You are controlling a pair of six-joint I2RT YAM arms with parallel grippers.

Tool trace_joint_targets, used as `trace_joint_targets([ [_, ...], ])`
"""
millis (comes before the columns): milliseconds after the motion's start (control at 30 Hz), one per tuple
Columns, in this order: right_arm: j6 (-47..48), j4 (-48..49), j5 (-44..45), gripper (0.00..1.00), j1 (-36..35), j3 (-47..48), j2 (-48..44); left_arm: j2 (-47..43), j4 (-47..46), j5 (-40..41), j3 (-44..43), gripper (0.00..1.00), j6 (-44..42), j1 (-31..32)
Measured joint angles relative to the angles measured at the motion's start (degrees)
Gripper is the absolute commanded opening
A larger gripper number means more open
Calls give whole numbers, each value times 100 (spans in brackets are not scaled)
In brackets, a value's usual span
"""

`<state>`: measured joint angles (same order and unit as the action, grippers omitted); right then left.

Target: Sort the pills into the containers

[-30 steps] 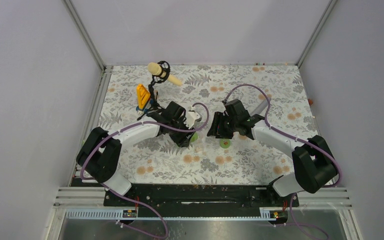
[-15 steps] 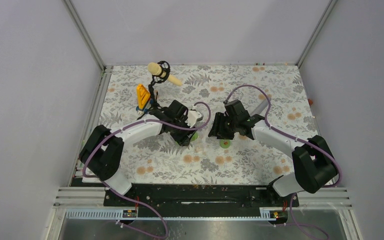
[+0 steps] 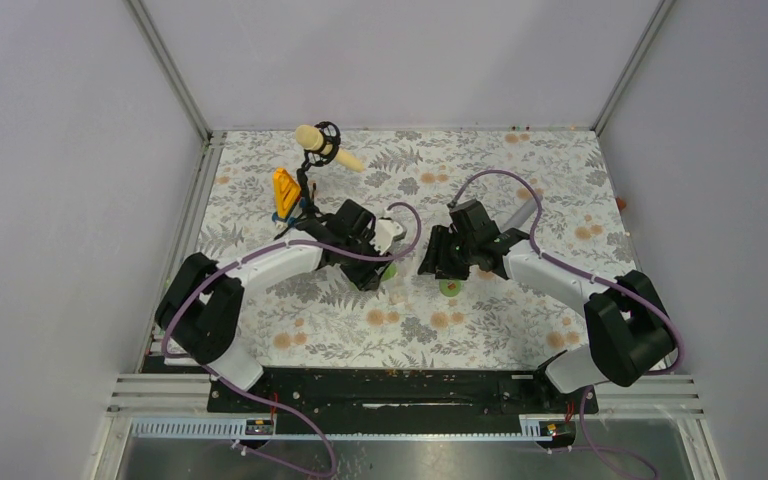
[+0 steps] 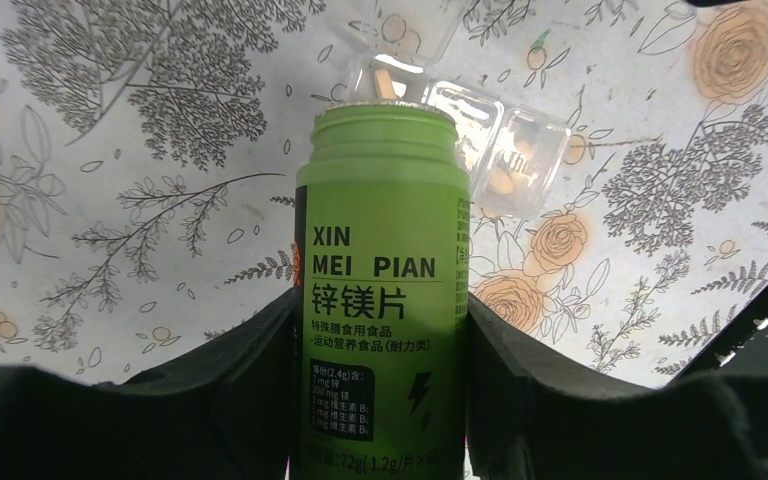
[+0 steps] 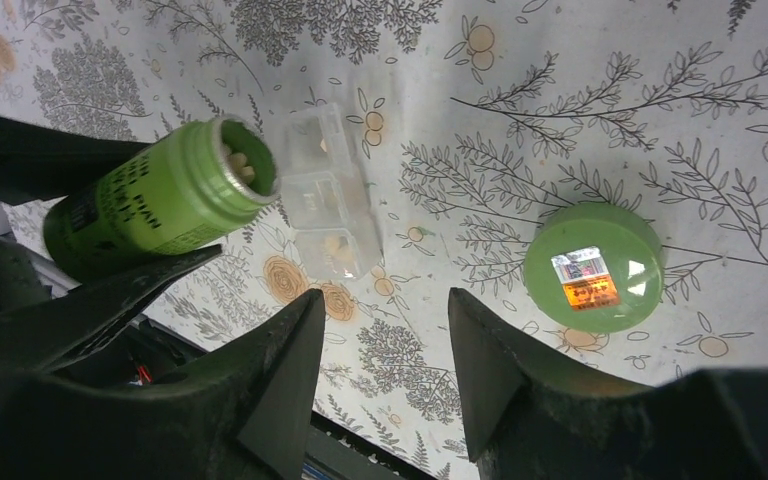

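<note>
Left gripper (image 4: 380, 335) clamped on bottle (image 4: 385, 190); bottle uncapped, mouth beside containers (image 5: 325, 195). Right gripper (image 5: 385, 340) half open, empty. Cap (image 5: 593, 268) on mat (image 5: 560, 120), 4 o'clock of containers.

Left arm (image 3: 270, 262) and right arm (image 3: 550, 275): white tapered links, bulky black joint housings, black wrist sections. One purple cable (image 3: 500, 171) per arm, routed externally in loose loops. The gripper fingers (image 5: 260, 380) are matte black, wedge-shaped and unmarked. Shared black base plate (image 3: 390, 392).
</note>
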<state>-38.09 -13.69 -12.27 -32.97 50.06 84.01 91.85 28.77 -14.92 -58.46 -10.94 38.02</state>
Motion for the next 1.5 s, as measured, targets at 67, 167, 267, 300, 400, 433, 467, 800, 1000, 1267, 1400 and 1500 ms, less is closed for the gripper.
trace_joint_targets([
  [67,-2,-37,57,56,2,-2,-9,-166,-79,-2,72,0,-13,0],
  [167,-24,-85,83,56,13,-22,-61,-566,-188,-17,273,0,-63,0],
  [267,-37,-114,120,57,50,-57,-164,-1038,-304,-66,492,0,-120,0],
  [300,-37,-122,131,57,70,-76,-205,-1215,-358,-85,575,0,-131,0],
  [400,-33,-184,223,57,122,-98,-291,-1873,-542,-129,881,0,-151,0],
  [433,-28,-234,258,57,138,-103,-319,-2087,-577,-133,946,0,-151,0],
  [467,-17,-278,282,57,153,-107,-345,-2262,-597,-133,977,0,-151,0],
  [800,149,-850,702,61,267,-111,-490,-4124,-1147,-28,896,0,-70,0],
  [1000,321,-1180,953,71,275,-111,-496,-4927,-2236,245,861,0,328,0],
  [1267,643,-1060,688,73,254,-105,-459,-5351,-4957,730,1397,0,1475,0],
  [1400,763,-581,175,72,149,129,-94,-5206,-5925,848,1499,0,1869,0],
  [1500,787,-197,-125,70,57,435,391,-5003,-6492,780,1513,0,2081,0],
])
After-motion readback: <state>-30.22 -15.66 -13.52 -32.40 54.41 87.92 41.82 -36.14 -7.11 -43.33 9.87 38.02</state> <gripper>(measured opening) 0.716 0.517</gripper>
